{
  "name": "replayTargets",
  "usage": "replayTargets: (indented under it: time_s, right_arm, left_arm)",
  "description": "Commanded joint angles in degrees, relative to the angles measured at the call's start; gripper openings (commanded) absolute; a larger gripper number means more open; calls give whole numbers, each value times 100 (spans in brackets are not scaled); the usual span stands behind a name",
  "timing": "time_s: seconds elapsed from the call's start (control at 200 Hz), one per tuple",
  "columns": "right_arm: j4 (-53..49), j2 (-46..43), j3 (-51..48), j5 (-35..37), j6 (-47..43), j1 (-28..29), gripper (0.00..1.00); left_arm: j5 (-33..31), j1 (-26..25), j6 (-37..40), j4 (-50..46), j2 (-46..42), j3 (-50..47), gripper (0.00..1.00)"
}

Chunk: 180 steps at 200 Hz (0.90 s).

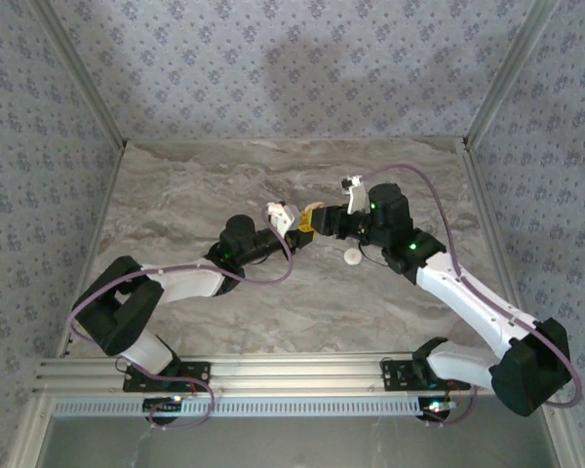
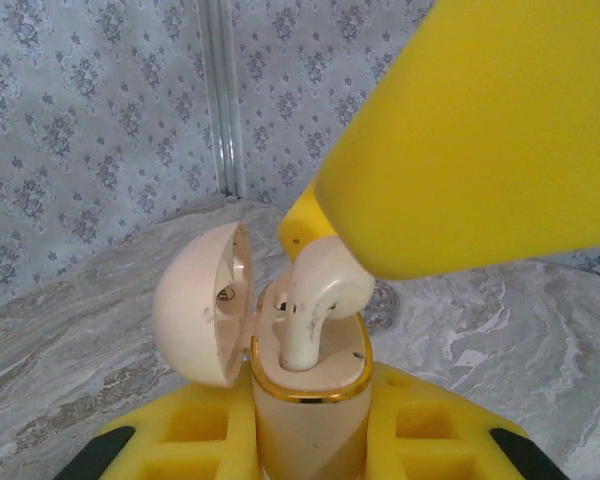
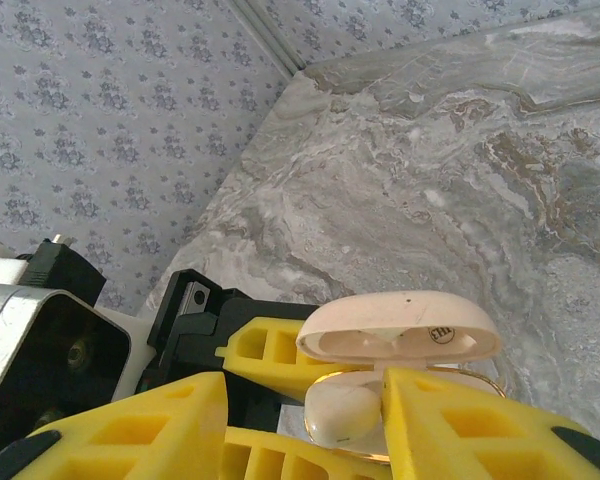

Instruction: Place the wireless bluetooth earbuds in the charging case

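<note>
The left gripper (image 2: pixel 310 445) is clenched on the charging case (image 2: pixel 310 400), which stands upright with its lid (image 2: pixel 200 305) hinged open. The earbud (image 2: pixel 315 300) stands stem-down in the case socket, long axis near vertical, head above the case rim. The right gripper (image 3: pixel 308 400) is directly over the case, jaws parted around the head; contact cannot be confirmed. Socket depth is hidden. A small white piece (image 1: pixel 352 256) on the table near the case is unidentifiable.

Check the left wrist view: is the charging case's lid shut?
No, the lid of the charging case stands swung open, with an earbud in the case's mouth.
</note>
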Motion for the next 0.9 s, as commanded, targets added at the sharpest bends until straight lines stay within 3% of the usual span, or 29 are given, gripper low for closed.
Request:
replayTargets:
  time_s: [0.0,0.35,0.535,0.784,0.894]
  right_arm:
    - [-355,-106,142,371,-212,-29,48]
    - [-158,-391,189,335,-451,-22,53]
    - [-609,-619,439,-10,-812,-347,60]
    - [-2006,115,1227,-1949,-1556,-1053,67]
    - [-2092,345,1344,-2667,-1773,-1204,68]
  left_arm:
    - [214,-30,83,527,-341,237,16]
    - [247,-30,102,493,-366,220,16]
    - [729,9,105,334,-436,224,16]
    - [1674,59,299,-436,-641,371,16]
    - [1886,70,587,-1117,-783,482,16]
